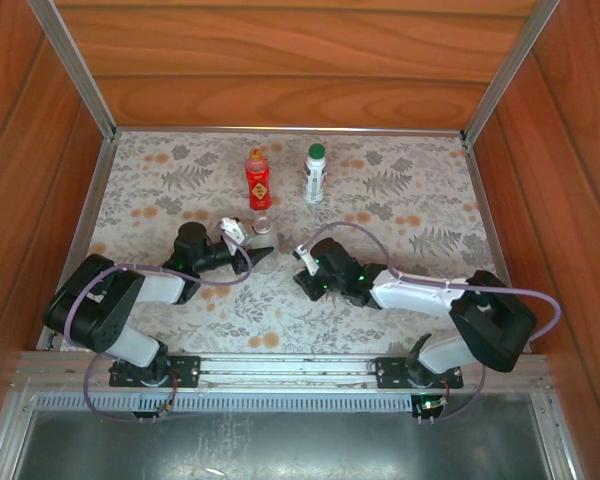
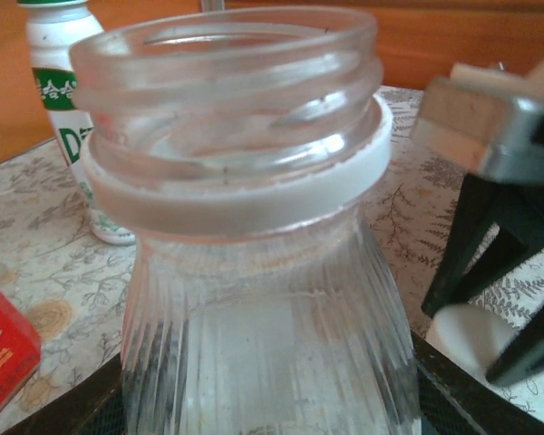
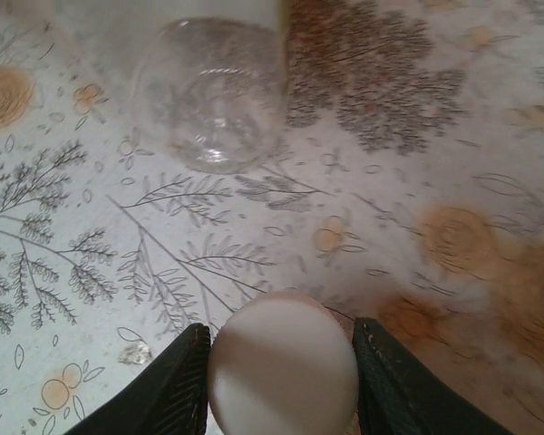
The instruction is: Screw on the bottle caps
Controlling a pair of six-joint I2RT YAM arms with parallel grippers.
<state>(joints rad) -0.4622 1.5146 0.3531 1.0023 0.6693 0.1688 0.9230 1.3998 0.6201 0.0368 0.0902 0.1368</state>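
two of three done: orange cap (image 1: 255, 153) on red bottle (image 1: 258, 186), green cap (image 1: 317, 150) on labelled bottle (image 1: 314, 180); pending: short clear bottle (image 2: 254, 317), neck bare, clamped in left jaws; white cap (image 3: 281, 367) clamped in right jaws, near it, not yet on

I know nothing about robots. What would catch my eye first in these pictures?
The short clear bottle, its mouth open and uncapped, looms large in the left wrist view, clamped in the left gripper at mid-table. Just to its right, the right gripper pinches a white cap between its fingers. Behind them, a red bottle and a green-capped bottle stand upright on the flowered cloth, both already capped.
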